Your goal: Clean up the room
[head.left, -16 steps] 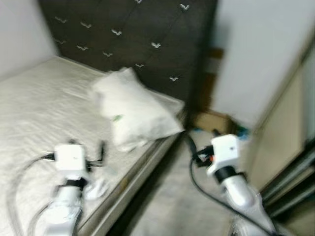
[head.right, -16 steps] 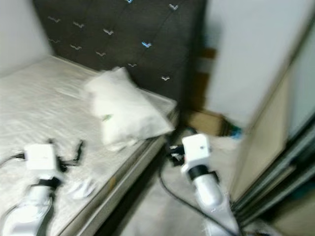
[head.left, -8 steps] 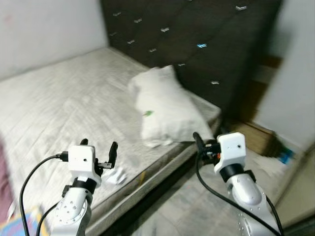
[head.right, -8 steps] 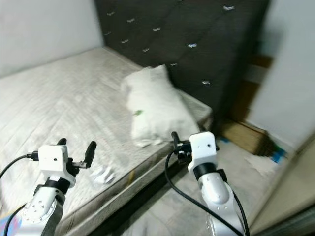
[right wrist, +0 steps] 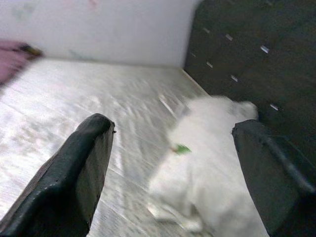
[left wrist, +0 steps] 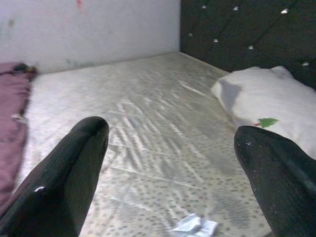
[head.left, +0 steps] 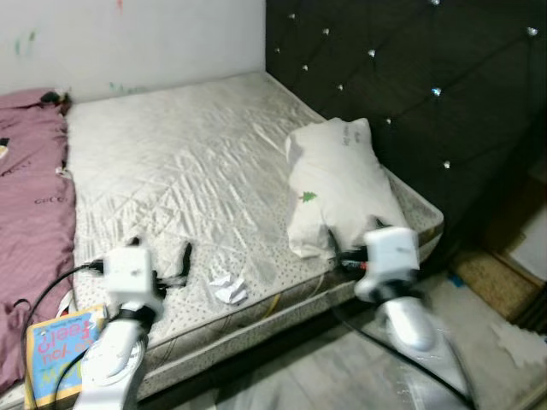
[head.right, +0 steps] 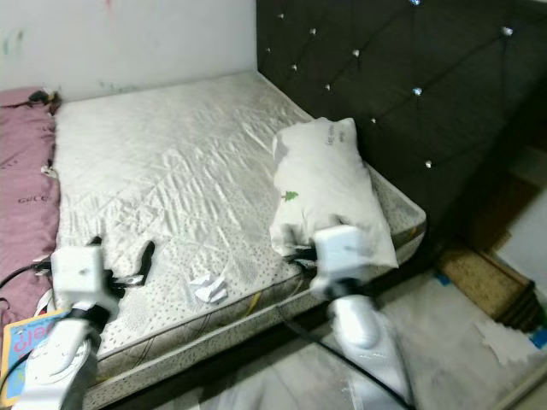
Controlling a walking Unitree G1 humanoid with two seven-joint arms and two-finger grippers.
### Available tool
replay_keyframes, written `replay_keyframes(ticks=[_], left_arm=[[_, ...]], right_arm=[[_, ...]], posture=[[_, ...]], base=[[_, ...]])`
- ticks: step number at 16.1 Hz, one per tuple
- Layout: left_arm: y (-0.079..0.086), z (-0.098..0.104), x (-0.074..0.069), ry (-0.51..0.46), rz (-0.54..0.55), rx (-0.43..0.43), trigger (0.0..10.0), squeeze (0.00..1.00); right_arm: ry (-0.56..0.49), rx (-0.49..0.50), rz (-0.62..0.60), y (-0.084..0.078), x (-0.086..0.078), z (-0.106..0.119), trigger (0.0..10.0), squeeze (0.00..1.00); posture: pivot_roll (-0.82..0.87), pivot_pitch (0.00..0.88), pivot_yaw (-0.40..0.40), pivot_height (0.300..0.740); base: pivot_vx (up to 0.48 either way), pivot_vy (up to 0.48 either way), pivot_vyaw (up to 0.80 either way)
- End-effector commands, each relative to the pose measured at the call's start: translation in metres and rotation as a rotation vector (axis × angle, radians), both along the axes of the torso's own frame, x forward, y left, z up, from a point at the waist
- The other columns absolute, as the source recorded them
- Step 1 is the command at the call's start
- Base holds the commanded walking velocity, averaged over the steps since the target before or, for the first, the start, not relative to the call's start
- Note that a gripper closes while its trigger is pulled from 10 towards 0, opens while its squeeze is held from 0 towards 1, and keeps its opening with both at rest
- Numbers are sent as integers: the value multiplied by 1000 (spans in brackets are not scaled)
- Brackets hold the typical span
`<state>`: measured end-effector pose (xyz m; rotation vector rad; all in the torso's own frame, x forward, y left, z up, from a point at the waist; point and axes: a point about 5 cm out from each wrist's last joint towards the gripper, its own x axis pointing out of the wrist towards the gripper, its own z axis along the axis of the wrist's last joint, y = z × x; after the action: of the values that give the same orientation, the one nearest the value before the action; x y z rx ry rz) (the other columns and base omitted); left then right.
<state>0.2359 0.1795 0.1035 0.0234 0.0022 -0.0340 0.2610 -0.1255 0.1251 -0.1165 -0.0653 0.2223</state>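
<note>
A crumpled paper (head.left: 227, 289) lies on the bed (head.left: 197, 171), near its front edge. The left gripper (left wrist: 168, 163), wide open and empty, hangs just beside it. The right gripper (right wrist: 173, 163), also wide open and empty, faces the pillow (head.left: 338, 184). A clumsy grab could push the paper off onto the floor.

The right arm (head.left: 402, 299) was blurry and hid the near end of the pillow (head.left: 342, 184). Across the bed from the pillow, the pink blanket (head.left: 30, 213) ran off the picture's edge.
</note>
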Motion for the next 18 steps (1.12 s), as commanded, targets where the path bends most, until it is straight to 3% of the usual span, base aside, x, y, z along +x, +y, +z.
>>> replay_keyframes(ticks=[1, 7, 10, 18], left_arm=[[-4, 2, 0, -6, -18, -10, 10000, 0], [-6, 3, 0, -12, -23, -14, 10000, 0], [-10, 5, -1, -23, -69, -25, 10000, 0], [-17, 3, 0, -16, -108, -67, 10000, 0]], right_arm=[[11, -15, -23, -9, -1, -2, 10000, 0], [6, -4, -15, -8, 1, -2, 10000, 0], [10, 70, -12, -7, 2, -1, 10000, 0], [-7, 51, -18, -9, 9, 1, 10000, 0]], posture=[[5, 48, -23, 740], [7, 46, -27, 740], [13, 36, -29, 740], [13, 30, -30, 740]], base=[[0, 0, 800], [0, 0, 800], [0, 0, 0], [30, 0, 0]])
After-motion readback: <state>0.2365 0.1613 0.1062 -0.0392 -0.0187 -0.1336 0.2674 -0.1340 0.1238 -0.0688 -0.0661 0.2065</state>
